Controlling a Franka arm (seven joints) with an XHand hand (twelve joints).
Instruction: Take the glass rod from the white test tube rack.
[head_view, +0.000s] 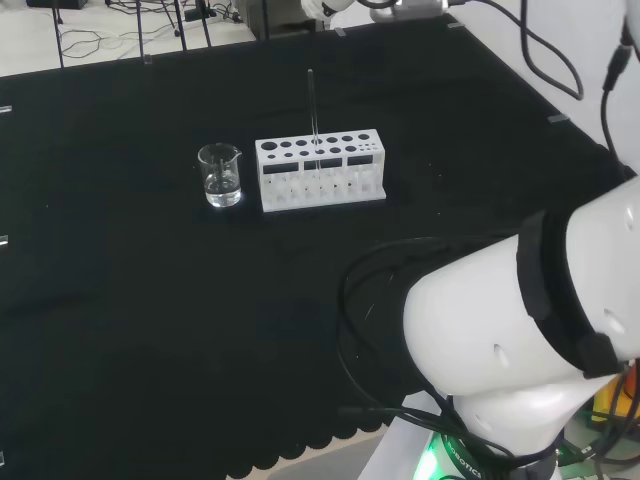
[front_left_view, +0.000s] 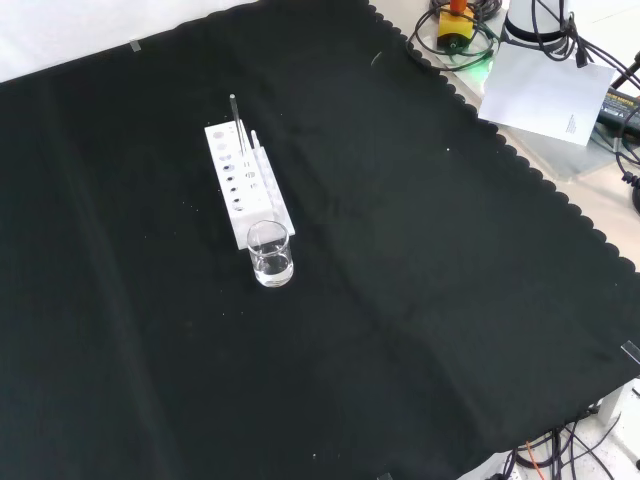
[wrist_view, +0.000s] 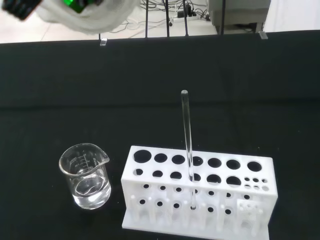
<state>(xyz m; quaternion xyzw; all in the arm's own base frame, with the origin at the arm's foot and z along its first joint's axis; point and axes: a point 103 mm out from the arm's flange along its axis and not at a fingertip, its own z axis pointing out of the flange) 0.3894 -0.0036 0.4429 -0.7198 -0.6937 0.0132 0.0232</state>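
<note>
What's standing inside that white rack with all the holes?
One glass rod stands upright in a hole of the white rack. The other holes look empty; the rod's lower end is partly hidden by the rack's plates.

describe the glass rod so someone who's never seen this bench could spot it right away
On the black cloth stands a white rack full of round holes, with a small clear beaker just to its left in the head view. The glass rod stands upright in one of the rack's holes. It is the one thin clear stick rising well above the rack, taller than everything around it.
</note>
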